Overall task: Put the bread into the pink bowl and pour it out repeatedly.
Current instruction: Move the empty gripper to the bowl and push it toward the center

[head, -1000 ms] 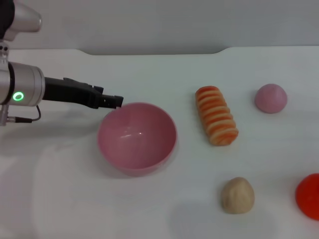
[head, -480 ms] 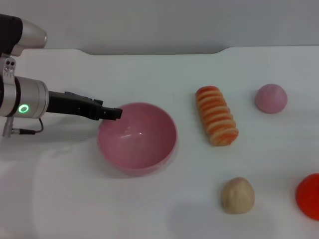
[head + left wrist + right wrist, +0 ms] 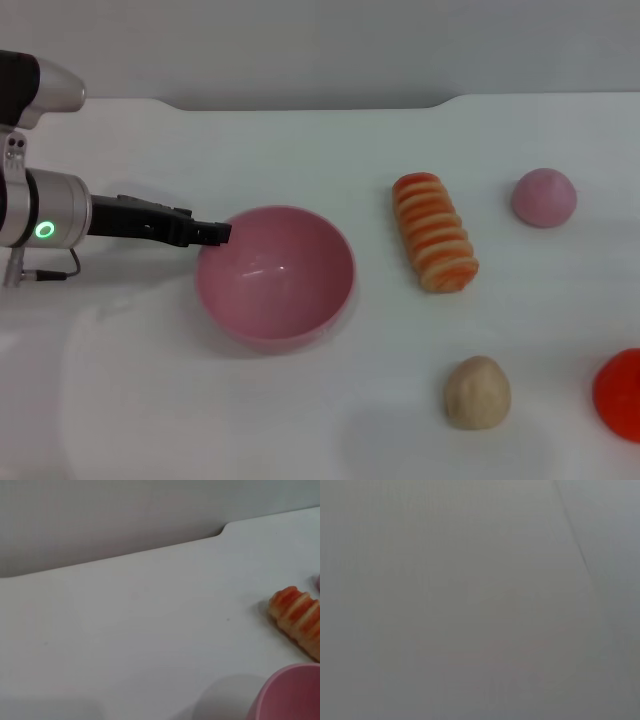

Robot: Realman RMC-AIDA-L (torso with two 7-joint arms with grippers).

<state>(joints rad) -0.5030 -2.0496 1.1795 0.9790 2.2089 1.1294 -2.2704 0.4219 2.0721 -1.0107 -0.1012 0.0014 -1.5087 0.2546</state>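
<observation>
The pink bowl (image 3: pixel 275 275) stands upright and empty on the white table (image 3: pixel 300 150), left of centre. The bread (image 3: pixel 433 231), orange-and-cream striped, lies on the table to the right of the bowl, apart from it. My left gripper (image 3: pixel 218 234) reaches in from the left, its tip at the bowl's upper left rim. The left wrist view shows part of the bowl's rim (image 3: pixel 290 692) and one end of the bread (image 3: pixel 297 620). My right gripper is out of view; the right wrist view shows only a plain grey surface.
A small pink dome (image 3: pixel 544 196) sits at the far right behind the bread. A round tan bun (image 3: pixel 477 392) lies at the front right. A red object (image 3: pixel 620 393) is cut off by the right edge. The table's back edge meets a grey wall.
My left gripper has moved down and slightly back to the left along the bowl's rim. The bowl and the bread have not moved.
</observation>
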